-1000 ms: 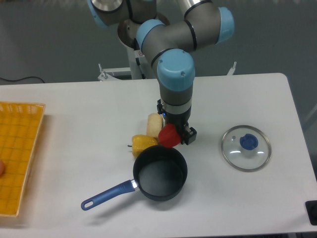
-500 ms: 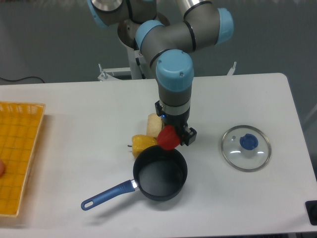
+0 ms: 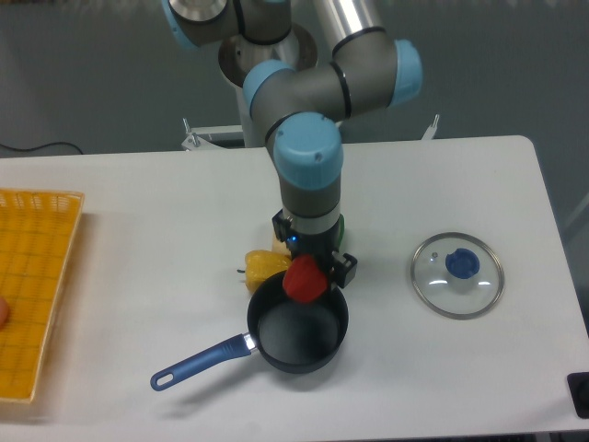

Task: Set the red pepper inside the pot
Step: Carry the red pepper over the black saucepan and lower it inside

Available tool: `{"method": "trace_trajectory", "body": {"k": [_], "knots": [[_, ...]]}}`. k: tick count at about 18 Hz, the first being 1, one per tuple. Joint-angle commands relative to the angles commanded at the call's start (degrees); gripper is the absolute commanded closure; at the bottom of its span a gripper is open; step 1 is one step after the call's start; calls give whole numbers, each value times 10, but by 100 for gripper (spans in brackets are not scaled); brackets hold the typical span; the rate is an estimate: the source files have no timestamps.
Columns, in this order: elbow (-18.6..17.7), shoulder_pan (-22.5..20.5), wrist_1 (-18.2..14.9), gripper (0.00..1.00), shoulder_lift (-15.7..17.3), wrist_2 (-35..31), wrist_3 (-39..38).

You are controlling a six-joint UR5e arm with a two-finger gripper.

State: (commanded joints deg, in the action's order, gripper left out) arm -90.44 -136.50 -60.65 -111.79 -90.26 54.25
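Note:
The red pepper (image 3: 303, 279) is small, glossy and bright red. My gripper (image 3: 308, 273) is shut on it and holds it just above the far rim of the pot. The pot (image 3: 299, 345) is a small round black saucepan with a dark interior and a long blue handle (image 3: 198, 361) pointing to the front left. It stands on the white table. The gripper's fingers are mostly hidden behind the pepper and the wrist.
A yellow pepper (image 3: 263, 268) lies right behind the pot's left rim. A bit of green (image 3: 340, 226) shows behind the arm. A round glass lid with a blue knob (image 3: 457, 274) lies to the right. A yellow basket (image 3: 32, 285) stands at the left edge.
My gripper has moved to the front left with the red pepper, from behind the pot to above its far rim. The pale object behind the yellow pepper is now mostly hidden by the arm.

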Motion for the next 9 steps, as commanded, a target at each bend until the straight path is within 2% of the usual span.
{"method": "trace_trajectory", "body": {"k": [4, 9], "knots": [[-1, 11, 20, 44, -26, 0, -44], [-7, 19, 22, 43, -43, -1, -72]]}}
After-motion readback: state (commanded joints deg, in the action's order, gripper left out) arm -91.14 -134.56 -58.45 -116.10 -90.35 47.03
